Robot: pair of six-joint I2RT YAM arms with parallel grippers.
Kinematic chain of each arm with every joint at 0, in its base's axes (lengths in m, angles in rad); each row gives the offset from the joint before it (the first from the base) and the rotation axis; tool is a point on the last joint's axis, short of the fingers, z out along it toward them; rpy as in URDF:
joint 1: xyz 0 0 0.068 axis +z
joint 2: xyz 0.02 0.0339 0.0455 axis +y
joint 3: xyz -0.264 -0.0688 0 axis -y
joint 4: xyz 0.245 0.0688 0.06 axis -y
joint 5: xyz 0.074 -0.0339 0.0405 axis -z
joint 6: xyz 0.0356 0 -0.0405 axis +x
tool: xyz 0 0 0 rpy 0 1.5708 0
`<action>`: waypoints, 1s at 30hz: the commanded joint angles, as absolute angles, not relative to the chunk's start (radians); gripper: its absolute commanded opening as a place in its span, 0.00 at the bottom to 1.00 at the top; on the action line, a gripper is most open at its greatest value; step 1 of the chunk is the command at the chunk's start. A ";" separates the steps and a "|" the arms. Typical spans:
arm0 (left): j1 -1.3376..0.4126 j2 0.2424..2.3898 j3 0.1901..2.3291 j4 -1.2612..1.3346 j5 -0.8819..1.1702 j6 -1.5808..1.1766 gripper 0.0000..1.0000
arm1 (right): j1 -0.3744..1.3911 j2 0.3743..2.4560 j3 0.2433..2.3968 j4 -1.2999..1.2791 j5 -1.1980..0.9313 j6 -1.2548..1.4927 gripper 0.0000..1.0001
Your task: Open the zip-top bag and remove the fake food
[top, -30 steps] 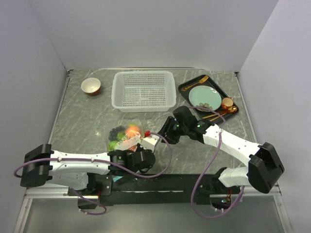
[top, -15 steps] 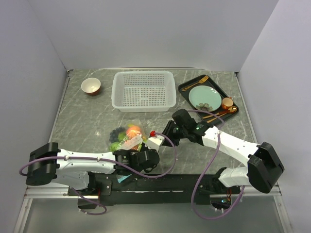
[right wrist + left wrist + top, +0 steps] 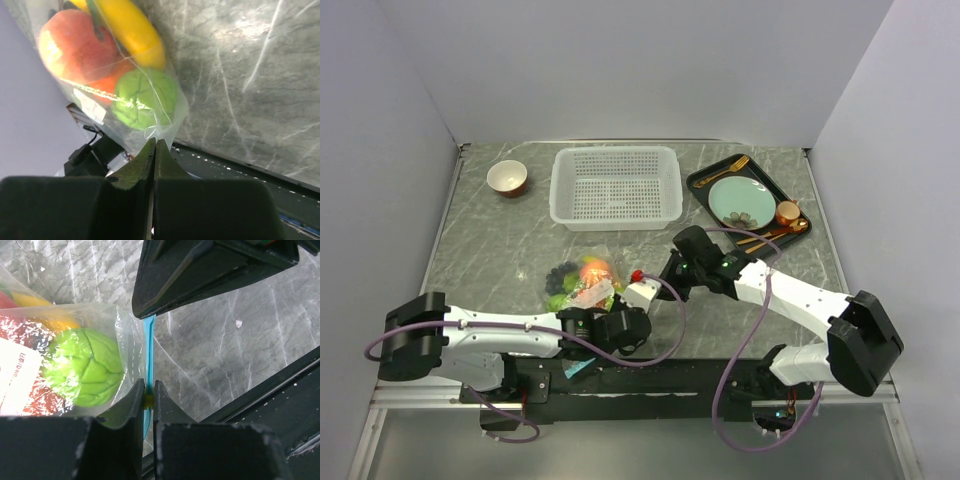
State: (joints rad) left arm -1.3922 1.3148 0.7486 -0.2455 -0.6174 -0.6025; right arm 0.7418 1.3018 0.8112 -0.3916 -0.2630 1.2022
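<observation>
bag: zip-top bag [image 3: 578, 290] lying on table [image 3: 500, 250] — fake food [image 3: 592, 270] showing through
arms: left gripper [image 3: 604, 306], right gripper [image 3: 622, 296] both sitting at its right edge

The left arm [image 3: 490, 335] lies low, stretched rightward from its base toward the middle. The left gripper [image 3: 148, 390] has its jaws almost together, pinching the edge of the bag [image 3: 127, 325]. The right arm [image 3: 790, 295] reaches in from the right with its wrist angled down and left. The right gripper [image 3: 155, 146] is clamped on the same edge, close to the left gripper.
</observation>
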 commanded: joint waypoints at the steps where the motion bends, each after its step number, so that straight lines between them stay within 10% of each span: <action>1: -1.388 1.318 0.804 -0.248 -0.612 -0.610 0.07 | 0.710 1.316 0.851 -0.408 -0.224 1.175 0.00; 30: -1.431 1.227 0.776 -0.466 -0.512 -0.805 0.11 | 0.445 1.468 1.046 -0.456 -0.198 1.054 0.00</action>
State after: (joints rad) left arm -1.3918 1.2598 0.7578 -0.3504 -0.5877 -0.7403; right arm 0.5079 1.4380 0.9699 -0.4973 -0.2970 1.0847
